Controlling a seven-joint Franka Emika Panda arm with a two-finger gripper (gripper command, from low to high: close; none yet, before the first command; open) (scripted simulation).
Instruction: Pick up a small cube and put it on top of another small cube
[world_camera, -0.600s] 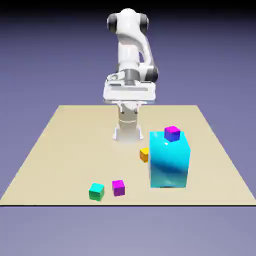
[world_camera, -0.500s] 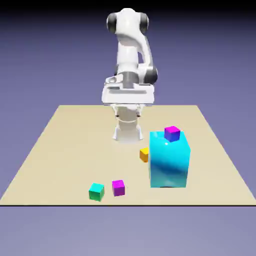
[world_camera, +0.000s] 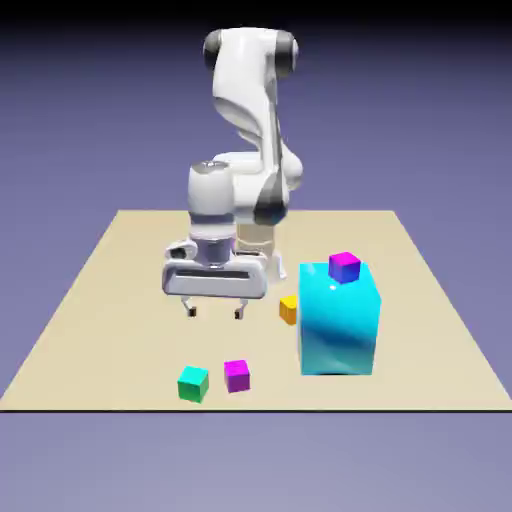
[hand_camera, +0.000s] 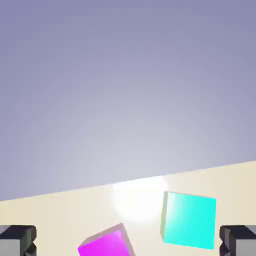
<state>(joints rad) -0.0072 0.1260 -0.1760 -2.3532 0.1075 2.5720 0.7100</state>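
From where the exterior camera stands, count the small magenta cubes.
2. One magenta cube sits on the table beside the teal-green cube; the other is atop the cyan block. The block could hide more.

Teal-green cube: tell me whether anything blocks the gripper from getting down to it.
Nothing visible stands between the open gripper and the teal-green cube. The magenta cube on the table sits beside it, toward the exterior view's right, with a gap between them; it looks like a close neighbor for a finger, not a block.
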